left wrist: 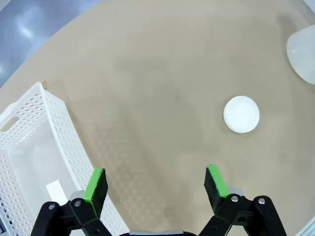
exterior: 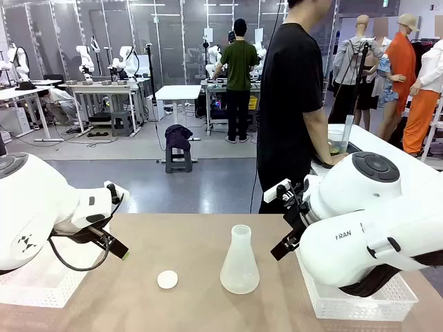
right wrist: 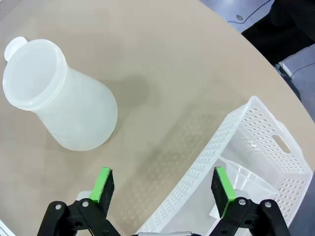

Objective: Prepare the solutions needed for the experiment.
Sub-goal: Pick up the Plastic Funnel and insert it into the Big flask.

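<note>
A translucent whitish conical flask (exterior: pixel 239 263) stands upright at the middle of the tan table and looks empty; the solutions are out of view. A round white lid (exterior: pixel 167 279) lies flat to its left. My left gripper (exterior: pixel 118 247) hovers open at the table's left, above the tabletop beside the lid (left wrist: pixel 241 114). In its wrist view the left gripper (left wrist: pixel 155 184) holds nothing. My right gripper (exterior: pixel 282 247) hangs open just right of the flask. The right gripper (right wrist: pixel 162 187) has nothing in it, and the flask (right wrist: pixel 59 98) stands ahead and to the left.
A white perforated basket (exterior: pixel 41 283) sits at the front left, another basket (exterior: pixel 360 301) at the front right with a clear vessel (right wrist: pixel 241 177) inside. A person in a black shirt (exterior: pixel 291 104) stands at the far side, hands at a side table on the right.
</note>
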{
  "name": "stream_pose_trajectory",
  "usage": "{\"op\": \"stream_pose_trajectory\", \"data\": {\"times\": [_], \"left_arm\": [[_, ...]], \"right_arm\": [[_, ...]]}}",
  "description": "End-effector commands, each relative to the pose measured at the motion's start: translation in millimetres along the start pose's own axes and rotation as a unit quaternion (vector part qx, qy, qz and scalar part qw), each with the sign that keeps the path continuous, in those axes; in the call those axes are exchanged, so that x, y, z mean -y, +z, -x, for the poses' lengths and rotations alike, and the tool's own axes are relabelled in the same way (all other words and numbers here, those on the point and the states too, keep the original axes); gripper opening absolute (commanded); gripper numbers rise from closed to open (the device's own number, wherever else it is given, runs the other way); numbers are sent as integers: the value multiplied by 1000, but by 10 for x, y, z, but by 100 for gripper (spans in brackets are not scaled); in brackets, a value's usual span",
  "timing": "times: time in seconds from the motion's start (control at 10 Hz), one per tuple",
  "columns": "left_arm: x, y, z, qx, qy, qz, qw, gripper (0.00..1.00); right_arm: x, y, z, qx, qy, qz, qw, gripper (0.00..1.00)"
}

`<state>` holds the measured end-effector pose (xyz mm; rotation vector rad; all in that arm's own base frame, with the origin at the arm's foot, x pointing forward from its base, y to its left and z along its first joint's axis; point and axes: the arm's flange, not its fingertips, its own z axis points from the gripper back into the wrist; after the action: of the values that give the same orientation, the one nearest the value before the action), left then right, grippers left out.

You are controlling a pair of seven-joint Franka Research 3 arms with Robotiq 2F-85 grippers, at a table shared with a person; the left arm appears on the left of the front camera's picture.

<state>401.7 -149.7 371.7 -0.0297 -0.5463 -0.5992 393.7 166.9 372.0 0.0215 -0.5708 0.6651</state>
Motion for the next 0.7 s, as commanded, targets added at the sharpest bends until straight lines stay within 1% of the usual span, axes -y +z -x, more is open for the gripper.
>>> {"op": "stream_pose_trajectory", "data": {"times": [0.0, 0.6], "left_arm": [[2, 0, -1, 0, 0, 0, 1000, 100], [2, 0, -1, 0, 0, 0, 1000, 100]], "right_arm": [[0, 0, 0, 0, 0, 0, 1000, 100], [0, 0, 0, 0, 0, 0, 1000, 100]]}}
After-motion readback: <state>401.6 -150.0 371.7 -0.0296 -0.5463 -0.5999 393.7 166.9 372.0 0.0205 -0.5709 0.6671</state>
